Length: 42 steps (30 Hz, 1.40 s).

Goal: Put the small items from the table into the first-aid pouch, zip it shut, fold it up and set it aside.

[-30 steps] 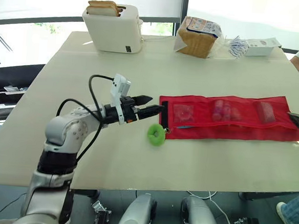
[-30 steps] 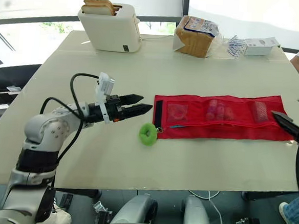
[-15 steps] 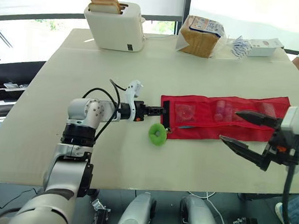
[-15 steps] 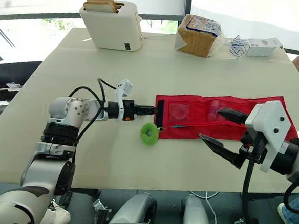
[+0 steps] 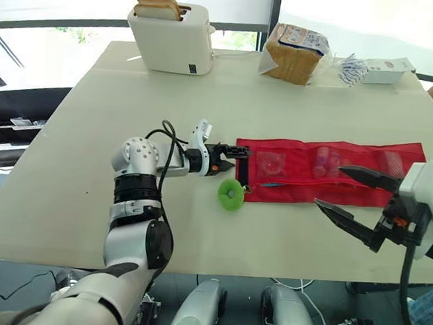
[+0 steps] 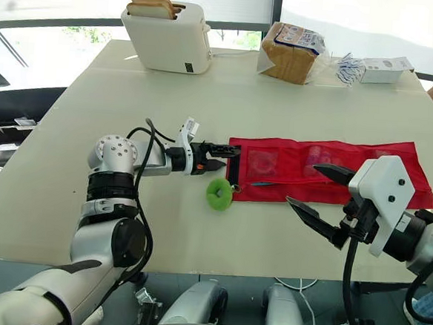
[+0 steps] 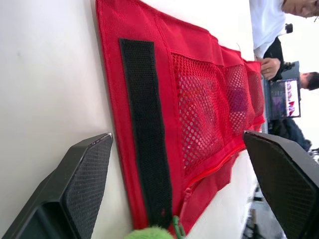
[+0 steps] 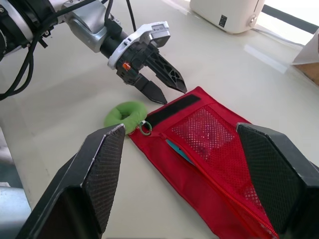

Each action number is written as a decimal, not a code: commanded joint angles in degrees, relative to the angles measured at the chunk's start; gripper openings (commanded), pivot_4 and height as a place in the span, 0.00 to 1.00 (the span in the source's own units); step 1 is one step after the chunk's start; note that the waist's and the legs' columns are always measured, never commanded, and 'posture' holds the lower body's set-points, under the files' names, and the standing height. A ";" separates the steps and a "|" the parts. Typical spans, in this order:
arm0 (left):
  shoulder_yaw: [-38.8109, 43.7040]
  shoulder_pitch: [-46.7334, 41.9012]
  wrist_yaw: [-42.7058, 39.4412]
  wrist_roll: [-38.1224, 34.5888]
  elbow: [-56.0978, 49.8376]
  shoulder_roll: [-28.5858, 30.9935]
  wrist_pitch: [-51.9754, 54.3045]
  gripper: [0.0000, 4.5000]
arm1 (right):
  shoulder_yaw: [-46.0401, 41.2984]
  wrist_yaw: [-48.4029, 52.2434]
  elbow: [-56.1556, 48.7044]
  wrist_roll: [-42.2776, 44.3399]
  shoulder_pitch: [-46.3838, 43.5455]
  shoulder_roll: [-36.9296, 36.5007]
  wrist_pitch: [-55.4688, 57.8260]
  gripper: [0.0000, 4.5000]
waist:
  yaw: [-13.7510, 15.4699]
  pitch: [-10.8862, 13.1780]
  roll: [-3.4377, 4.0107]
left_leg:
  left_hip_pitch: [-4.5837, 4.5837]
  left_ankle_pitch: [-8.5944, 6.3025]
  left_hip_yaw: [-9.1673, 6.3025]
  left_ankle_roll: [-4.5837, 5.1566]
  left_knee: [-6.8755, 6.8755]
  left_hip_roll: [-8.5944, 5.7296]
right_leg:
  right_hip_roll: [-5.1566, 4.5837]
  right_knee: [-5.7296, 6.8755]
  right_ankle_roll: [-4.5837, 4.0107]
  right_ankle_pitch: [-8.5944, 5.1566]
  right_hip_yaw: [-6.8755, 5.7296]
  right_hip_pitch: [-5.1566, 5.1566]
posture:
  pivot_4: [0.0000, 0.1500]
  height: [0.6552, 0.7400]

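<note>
Pouch (image 5: 327,170) lies flat on the table (image 5: 206,95), items (image 5: 322,161) in its mesh pockets indistinct. Left gripper (image 5: 230,155) gapes empty at its black strip (image 7: 144,124); right gripper (image 5: 328,185), wide open, holds nothing. Bread bag (image 5: 295,53) print unreadable.

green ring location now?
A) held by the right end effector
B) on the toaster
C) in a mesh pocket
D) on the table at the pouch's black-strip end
D: the green ring lies on the table beside the red pouch, at the corner by its black strip; the left end effector and right end effector are open, holding nothing.
</note>
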 commanded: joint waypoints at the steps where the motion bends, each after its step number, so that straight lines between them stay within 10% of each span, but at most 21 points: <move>1: 7.33 -2.91 2.68 -1.76 1.24 -2.29 3.99 1.00 | 0.67 -1.15 -1.32 0.37 -0.07 -0.80 -2.18 0.84 | 0.17 0.01 -0.02 | 0.00 0.00 0.00 0.00 0.00 0.00 | 0.01 0.00 0.00 0.00 -0.01 0.00 | 1.00 1.00; 12: 13.95 -2.73 4.50 -1.54 0.82 -3.08 5.47 0.89 | 7.70 -3.85 -0.13 -1.09 -1.10 0.51 -4.05 0.86 | 0.23 0.03 -0.06 | 0.00 0.01 0.01 -0.04 0.00 0.01 | 0.02 0.02 0.00 0.00 0.00 -0.02 | 1.00 1.00; 21: 12.59 -2.61 3.96 -4.78 0.84 -2.75 5.48 0.02 | 33.55 -9.50 9.84 -9.56 -15.64 9.99 0.83 0.86 | -0.36 0.03 -0.07 | 0.05 0.05 0.01 -0.12 -0.02 0.00 | 0.03 0.07 -0.01 0.00 0.03 -0.06 | 1.00 1.00; 42: 11.85 -1.90 3.72 -4.67 -2.84 -4.11 5.47 0.02 | 52.30 -8.27 32.62 -27.42 -34.58 28.79 6.15 0.86 | -1.24 0.02 -0.06 | -0.15 0.08 -0.06 -0.15 -0.07 -0.10 | -0.01 0.19 -0.03 0.01 0.02 -0.37 | 1.00 1.00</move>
